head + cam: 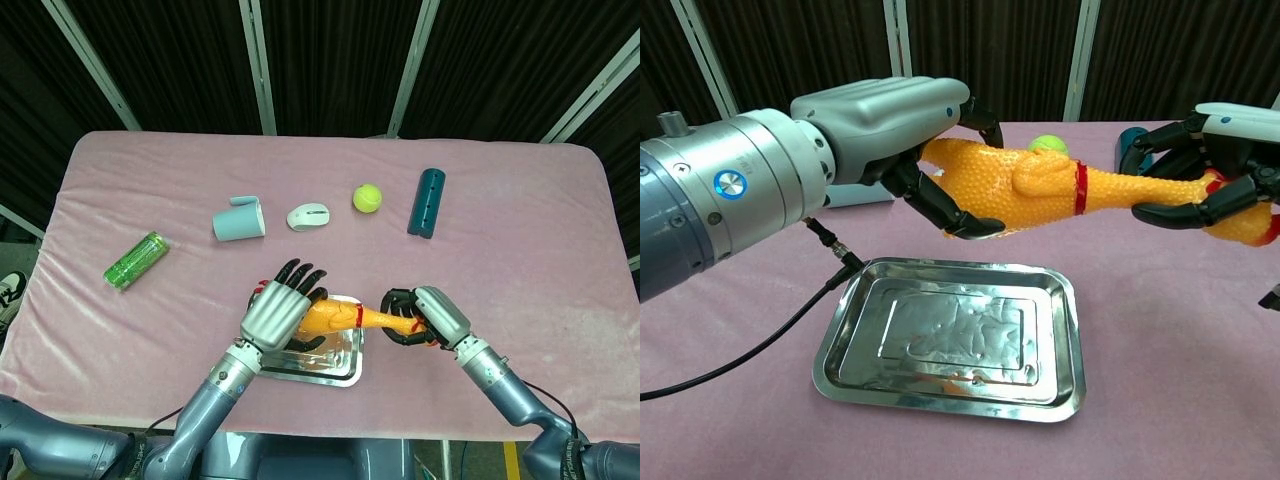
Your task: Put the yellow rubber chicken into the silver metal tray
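Now: chicken [1040, 190] level, head right | both robot hands holding it | above tray [950, 335]

yellow pebbled rubber chicken [1030, 187], red band at neck | shiny silver metal tray [845, 340] | pink cloth table [520, 260] | pale blue cup [238, 220] | white-grey mouse [308, 216] | yellow-green tennis ball [367, 197] | dark teal cylinder [427, 202] | green can [136, 260] | silver-backed, black-fingered left hand [905, 130] and right hand [1220, 160]

Pebbled matt rubber chicken [1030, 185], shiny dented metal tray [952, 338], fuzzy pink tablecloth [1180, 380]
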